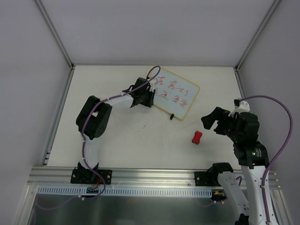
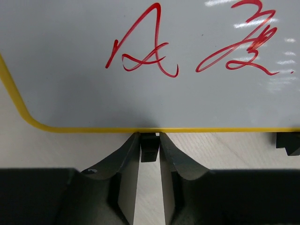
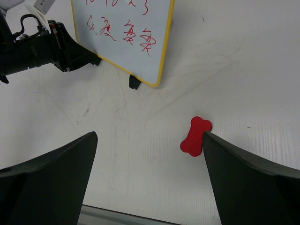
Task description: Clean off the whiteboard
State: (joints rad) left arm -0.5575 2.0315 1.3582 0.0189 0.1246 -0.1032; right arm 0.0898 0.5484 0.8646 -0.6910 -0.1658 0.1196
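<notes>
The whiteboard (image 1: 177,93) stands at the back middle of the table, with a yellow frame and red handwriting. It also shows in the left wrist view (image 2: 150,61) and the right wrist view (image 3: 122,33). My left gripper (image 1: 149,96) is at its left edge, shut on one black clip foot (image 2: 149,149) right at the frame. The other clip foot (image 1: 173,116) is free. The red bone-shaped eraser (image 1: 197,137) lies on the table, apart from the board. My right gripper (image 1: 211,121) hovers open and empty over the table, the eraser (image 3: 195,137) just inside its right finger.
The table (image 1: 140,140) is white with faint scuff marks. Grey walls enclose it at the back and both sides. An aluminium rail (image 1: 150,176) runs along the near edge by the arm bases. A purple cable loops over each arm.
</notes>
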